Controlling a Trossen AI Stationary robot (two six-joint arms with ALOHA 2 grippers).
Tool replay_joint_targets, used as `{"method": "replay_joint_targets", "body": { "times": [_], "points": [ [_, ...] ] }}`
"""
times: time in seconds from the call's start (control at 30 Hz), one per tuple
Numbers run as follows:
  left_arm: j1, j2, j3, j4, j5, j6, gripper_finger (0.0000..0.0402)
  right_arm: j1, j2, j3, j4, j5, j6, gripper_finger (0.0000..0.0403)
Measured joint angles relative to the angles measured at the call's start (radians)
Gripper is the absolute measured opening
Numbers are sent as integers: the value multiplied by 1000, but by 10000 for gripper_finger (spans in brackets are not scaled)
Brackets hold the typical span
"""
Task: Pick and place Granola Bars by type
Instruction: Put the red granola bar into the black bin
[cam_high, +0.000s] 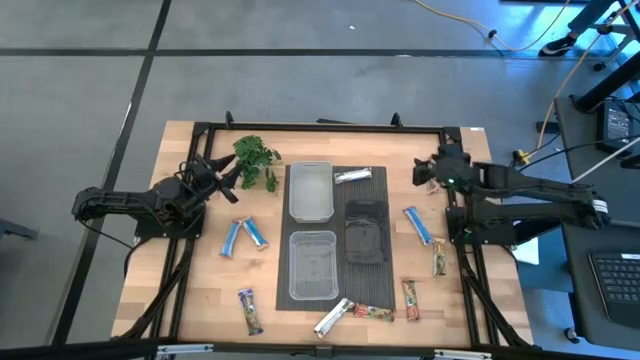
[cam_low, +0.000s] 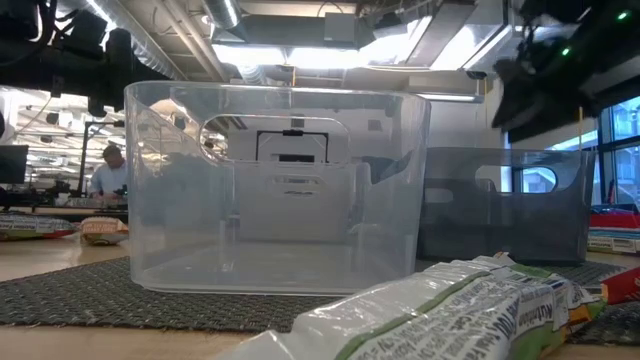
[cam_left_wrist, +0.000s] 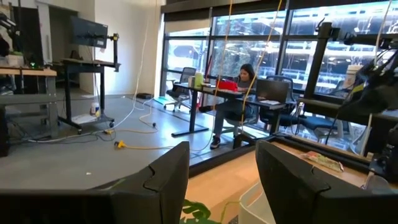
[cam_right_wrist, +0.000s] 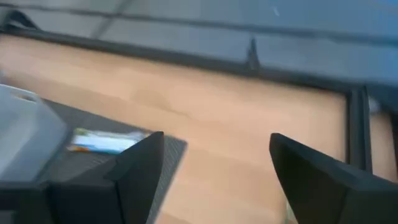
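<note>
We count ten Granola Bars on the desk (cam_high: 200, 300): three blue (cam_high: 417, 224), two silver (cam_high: 352, 176), five brown-green (cam_high: 249, 312). Two clear tubs (cam_high: 310, 190) and one dark tub (cam_high: 365, 233) sit on the mat (cam_high: 375, 290), all without bars. The left tool (cam_high: 228, 180) hovers by the green sprig (cam_high: 256, 158), fingers apart, holding nothing. The right tool (cam_high: 424, 172) stands wide and bare near the far silver bar.

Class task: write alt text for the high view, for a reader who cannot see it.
Overhead view of a wooden table with two clear tubs and a dark tub on a dark mat, wrapped granola bars scattered around. The left tool hovers by a leafy sprig; the right tool hangs open near the mat's far corner.
</note>
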Motion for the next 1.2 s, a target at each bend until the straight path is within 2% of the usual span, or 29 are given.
{"method": "replay_joint_targets", "body": {
  "times": [0.1,0.43,1.0,1.2],
  "points": [
    [0,0,0,0,0,0,178,-65,74,0,-48,-49,70,279],
    [0,0,0,0,0,0,178,-251,274,0,-91,-150,66,259],
    [0,0,0,0,0,0,178,-428,563,0,-123,-266,36,258],
    [0,0,0,0,0,0,178,-479,652,0,-45,-302,-35,258]
  ]
}}
